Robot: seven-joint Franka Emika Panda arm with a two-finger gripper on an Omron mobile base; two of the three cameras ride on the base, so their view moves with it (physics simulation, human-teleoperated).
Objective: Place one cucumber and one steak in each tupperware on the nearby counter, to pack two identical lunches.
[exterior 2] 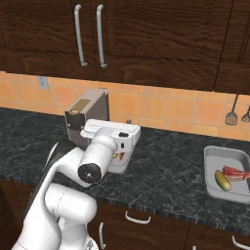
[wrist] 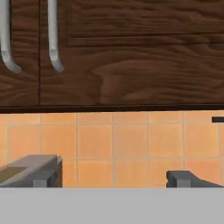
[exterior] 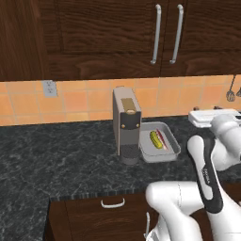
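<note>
Nearest me, the arm (exterior 2: pixel 73 171) rises over the dark counter (exterior: pixel 56 155). Its claw (exterior 2: pixel 124 139) hangs above the worktop, aimed at the wall, jaws spread wide with nothing in them. In the left base view a tupperware (exterior: pixel 173 149) sits just beside a grey machine (exterior: pixel 126 123), holding a cucumber (exterior: pixel 156 140) and a steak (exterior: pixel 162 137) side by side. In the right base view a tray (exterior 2: pixel 211 168) well right of the arm holds the same pair; I cannot tell if it is the same tray. Behind are orange tiles (wrist: pixel 131 144), then brown cupboards (wrist: pixel 140 52).
</note>
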